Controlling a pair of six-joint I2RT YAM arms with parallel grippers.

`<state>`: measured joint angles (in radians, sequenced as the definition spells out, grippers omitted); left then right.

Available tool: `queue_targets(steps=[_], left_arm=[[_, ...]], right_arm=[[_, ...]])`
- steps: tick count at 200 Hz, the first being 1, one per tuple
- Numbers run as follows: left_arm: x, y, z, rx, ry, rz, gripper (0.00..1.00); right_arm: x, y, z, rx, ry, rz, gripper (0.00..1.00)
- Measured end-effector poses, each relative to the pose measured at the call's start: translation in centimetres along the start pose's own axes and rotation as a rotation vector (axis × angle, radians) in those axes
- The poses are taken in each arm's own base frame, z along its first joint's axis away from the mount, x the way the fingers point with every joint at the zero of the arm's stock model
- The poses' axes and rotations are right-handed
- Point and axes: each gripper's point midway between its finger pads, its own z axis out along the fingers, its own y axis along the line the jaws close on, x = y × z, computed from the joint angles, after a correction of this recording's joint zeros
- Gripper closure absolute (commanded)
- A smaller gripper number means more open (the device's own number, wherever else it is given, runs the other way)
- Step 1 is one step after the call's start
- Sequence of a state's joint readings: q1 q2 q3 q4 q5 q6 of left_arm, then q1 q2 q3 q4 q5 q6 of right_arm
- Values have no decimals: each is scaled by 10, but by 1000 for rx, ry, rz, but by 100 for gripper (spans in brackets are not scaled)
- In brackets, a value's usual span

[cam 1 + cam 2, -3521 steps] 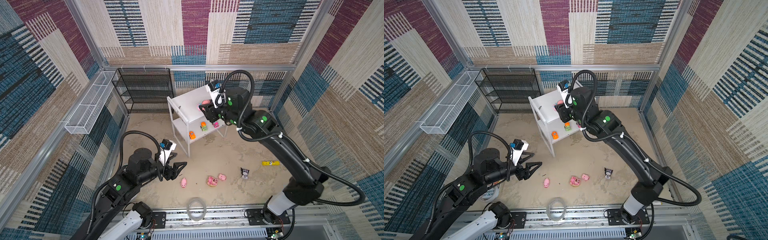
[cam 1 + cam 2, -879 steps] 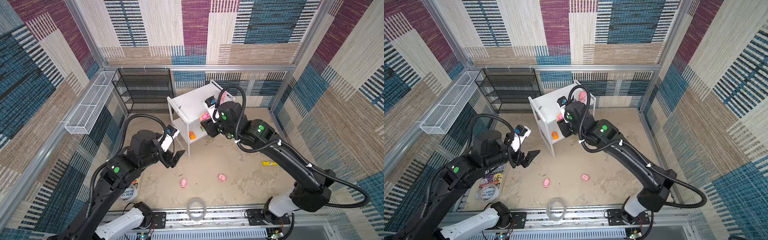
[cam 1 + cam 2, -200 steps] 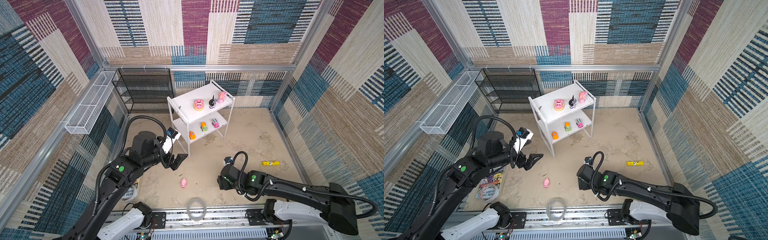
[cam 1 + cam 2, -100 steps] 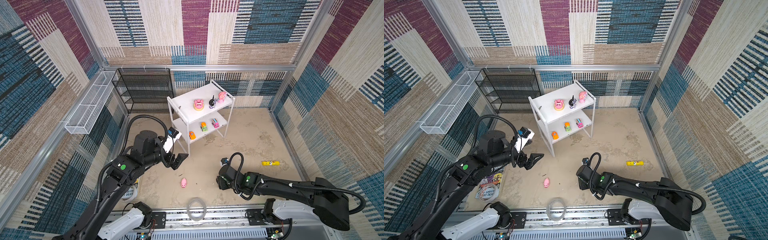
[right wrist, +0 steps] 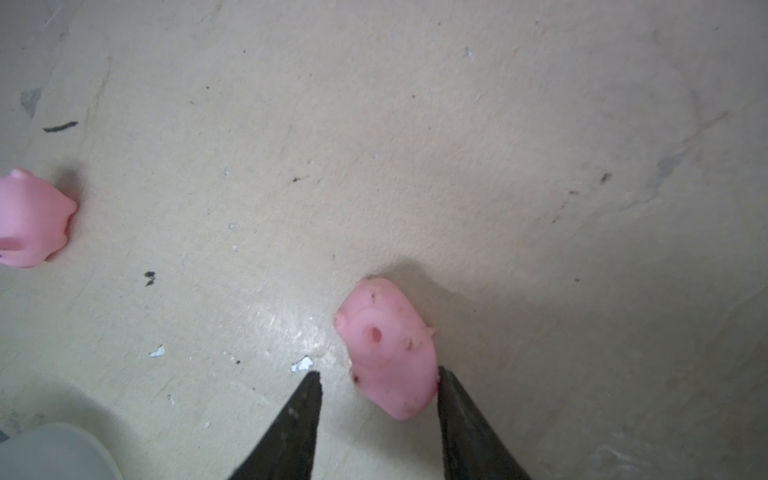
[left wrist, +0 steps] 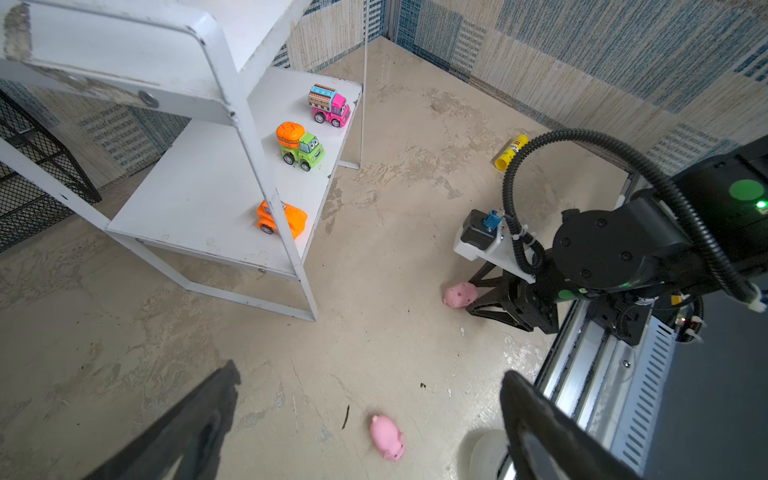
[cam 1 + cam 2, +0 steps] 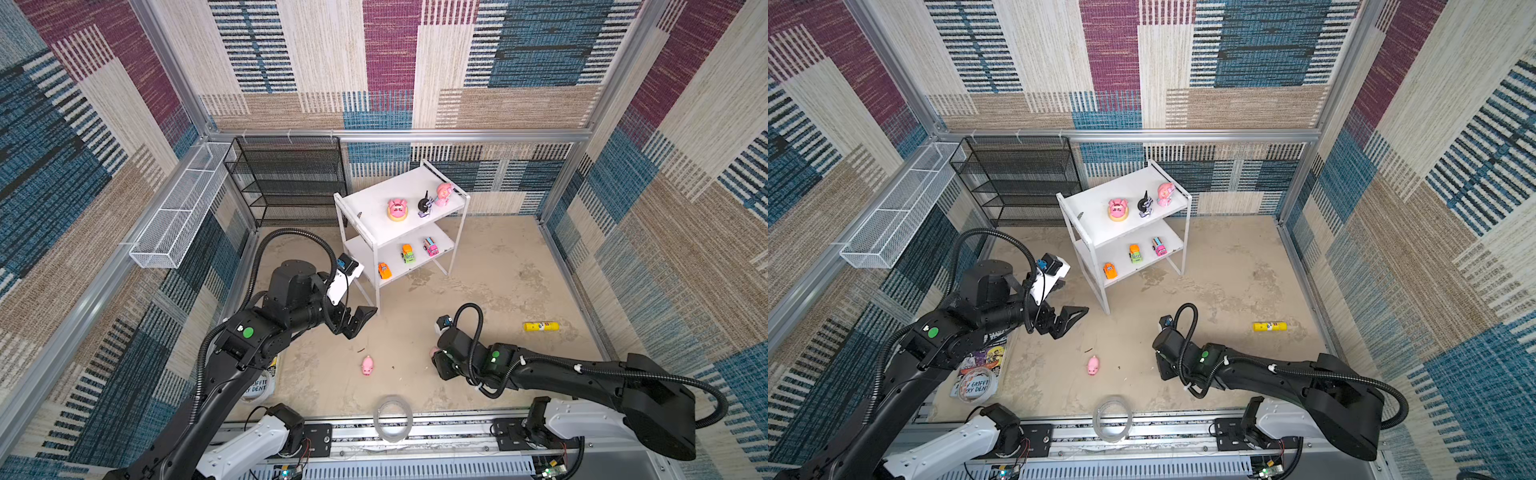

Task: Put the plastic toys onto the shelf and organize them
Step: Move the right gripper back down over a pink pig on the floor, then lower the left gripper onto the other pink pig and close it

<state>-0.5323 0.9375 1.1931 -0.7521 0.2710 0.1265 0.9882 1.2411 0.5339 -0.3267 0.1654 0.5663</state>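
Pink pig (image 5: 384,340) lies inside my right gripper (image 5: 378,372), jaws apart; next, pinch and carry to the shelf (image 7: 374,195) at twelve o'clock.

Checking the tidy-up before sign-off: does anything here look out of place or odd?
Yes. Two pink pigs lie on the floor, off the shelf: the tipped pig, holed underside showing, sits between the open jaws of the right gripper; the other pig lies alone. A yellow tube also lies loose there.

Black mesh rack (image 7: 291,178) at back; yellow tube (image 7: 541,326) on floor (image 7: 498,266); wire basket (image 7: 178,216) left.
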Motion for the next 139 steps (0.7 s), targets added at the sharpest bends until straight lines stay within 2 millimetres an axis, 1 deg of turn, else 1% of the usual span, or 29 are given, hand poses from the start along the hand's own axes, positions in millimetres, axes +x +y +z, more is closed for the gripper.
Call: queue_targets(steps=[13,25,41,57,68,91,99,117,139], left_arm=[[0,0,0,0,-1,-3,1],[3,0,1,-2,7,-14,1],[14,1,8,1,44,-52,1],[36,2,21,6,126,-127,1],[56,2,31,7,193,-209,1],[95,-5,42,-3,309,-381,2],[105,-8,46,-7,339,-426,4],[137,-11,54,-67,421,-512,10],[173,-19,65,-123,508,-556,16]], right_arm=[[-1,2,1,0,4,-19,54],[-7,8,-1,-23,0,-34,52],[-18,17,-7,-50,-25,-41,47],[-28,22,-16,-67,-54,-43,41],[-34,24,-22,-74,-70,-47,37],[-44,26,-32,-72,-97,-51,31],[-47,26,-34,-68,-104,-52,30],[-53,26,-40,-63,-119,-58,30],[-58,26,-48,-65,-141,-65,29]])
